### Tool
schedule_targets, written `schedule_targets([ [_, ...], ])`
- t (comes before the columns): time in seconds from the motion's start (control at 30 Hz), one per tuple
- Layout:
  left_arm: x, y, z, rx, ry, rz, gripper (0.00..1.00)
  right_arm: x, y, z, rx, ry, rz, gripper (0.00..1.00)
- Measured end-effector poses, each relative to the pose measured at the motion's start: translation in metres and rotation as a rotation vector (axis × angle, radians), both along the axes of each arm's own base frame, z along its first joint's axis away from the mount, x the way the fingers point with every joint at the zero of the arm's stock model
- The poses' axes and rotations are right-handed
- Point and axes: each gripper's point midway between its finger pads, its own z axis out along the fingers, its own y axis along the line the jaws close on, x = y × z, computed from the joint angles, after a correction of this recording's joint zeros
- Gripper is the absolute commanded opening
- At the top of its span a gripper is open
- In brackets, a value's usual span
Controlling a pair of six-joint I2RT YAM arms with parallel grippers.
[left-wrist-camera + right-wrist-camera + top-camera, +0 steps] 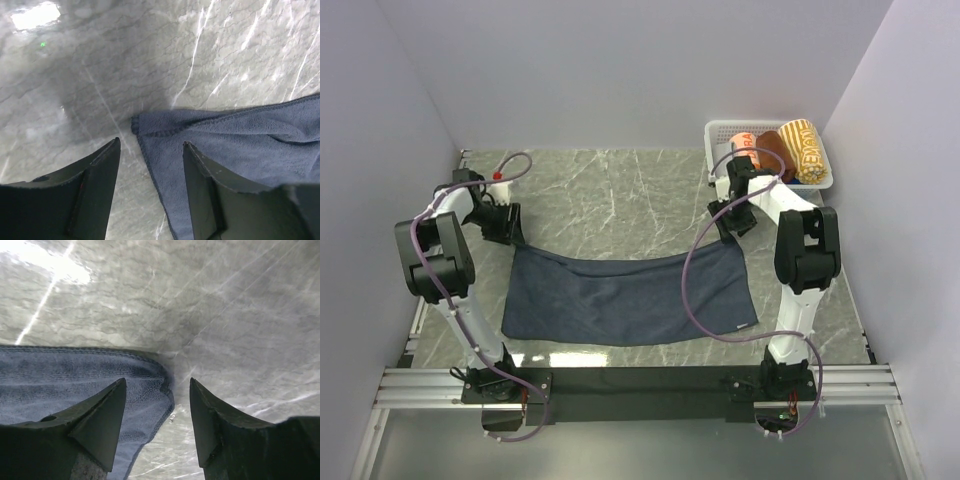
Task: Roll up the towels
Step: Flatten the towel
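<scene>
Towel (625,295) lies spread flat along the counter's (610,195) near edge. Left hand (151,145) and right hand (158,382), both spread apart, straddle its far corners, likely placed to pinch them for rolling.

Towel (630,295): dark navy, plain, no pattern. Table (610,190): grey marble w/ white veins. Basket (718,131): white lattice. Rolls inside: orange roll (744,143) & yellow roll (805,150) w/ white lettering, brown roll (772,148) plain. Left arm (435,255), right arm (805,250): white + black. Cable (686,285): purple.
</scene>
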Motion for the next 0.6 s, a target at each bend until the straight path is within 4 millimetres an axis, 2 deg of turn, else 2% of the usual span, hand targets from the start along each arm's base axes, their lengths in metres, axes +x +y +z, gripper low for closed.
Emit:
schedule_targets([
  [0.1,0.000,-0.003,-0.005,-0.007,0.014,-0.006,0.52,-0.003,-0.001,-0.006,0.010,0.026,-0.006,0.58],
  [0.17,-0.001,-0.003,-0.008,-0.010,0.024,-0.008,0.46,-0.002,0.000,-0.007,0.019,0.026,-0.010,0.53],
  [0.27,-0.001,-0.004,-0.011,-0.014,0.037,-0.008,0.38,-0.001,0.001,-0.008,0.027,0.028,-0.016,0.35],
  [0.3,-0.002,-0.004,-0.012,-0.015,0.040,-0.008,0.30,0.000,0.002,-0.008,0.032,0.026,-0.016,0.27],
  [0.33,-0.002,-0.005,-0.011,-0.017,0.041,-0.008,0.26,0.001,0.003,-0.008,0.037,0.024,-0.015,0.06],
  [0.37,-0.002,-0.005,-0.011,-0.019,0.041,-0.009,0.17,0.002,0.003,-0.008,0.041,0.025,-0.014,0.00],
  [0.47,-0.001,-0.006,-0.010,-0.027,0.037,-0.008,0.01,0.001,0.003,-0.008,0.048,0.028,-0.021,0.00],
  [0.6,0.001,-0.004,-0.005,-0.047,0.026,0.010,0.01,-0.003,-0.005,-0.004,0.050,0.026,-0.042,0.00],
])
